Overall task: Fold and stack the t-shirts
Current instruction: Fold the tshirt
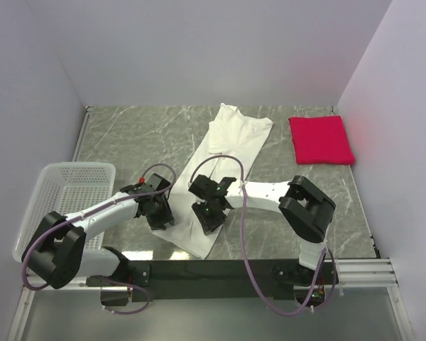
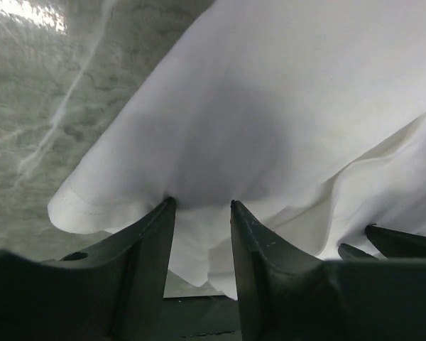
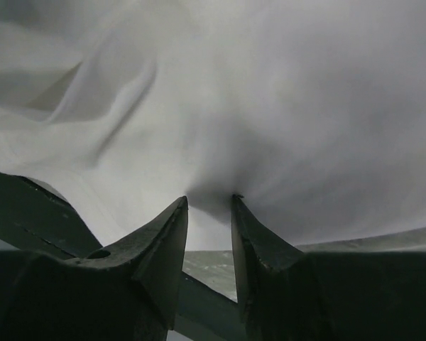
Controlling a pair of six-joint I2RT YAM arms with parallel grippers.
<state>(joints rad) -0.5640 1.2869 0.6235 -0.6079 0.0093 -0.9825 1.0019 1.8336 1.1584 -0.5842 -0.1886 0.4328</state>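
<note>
The white t-shirt (image 1: 231, 138) lies as a long narrow strip running from the back middle of the table toward the near edge. My left gripper (image 1: 163, 217) is at the strip's near left edge. In the left wrist view its fingers (image 2: 202, 202) are apart at a hanging fold of the white cloth (image 2: 270, 106). My right gripper (image 1: 210, 217) is over the near end of the strip. Its tips (image 3: 209, 197) are apart, just over the white cloth (image 3: 270, 106). A red t-shirt (image 1: 321, 140) lies folded square at the back right, away from both grippers.
A white mesh basket (image 1: 57, 170) stands at the near left beside the left arm. Grey marble tabletop (image 1: 142, 135) shows around the shirts. White walls close in the left, back and right sides.
</note>
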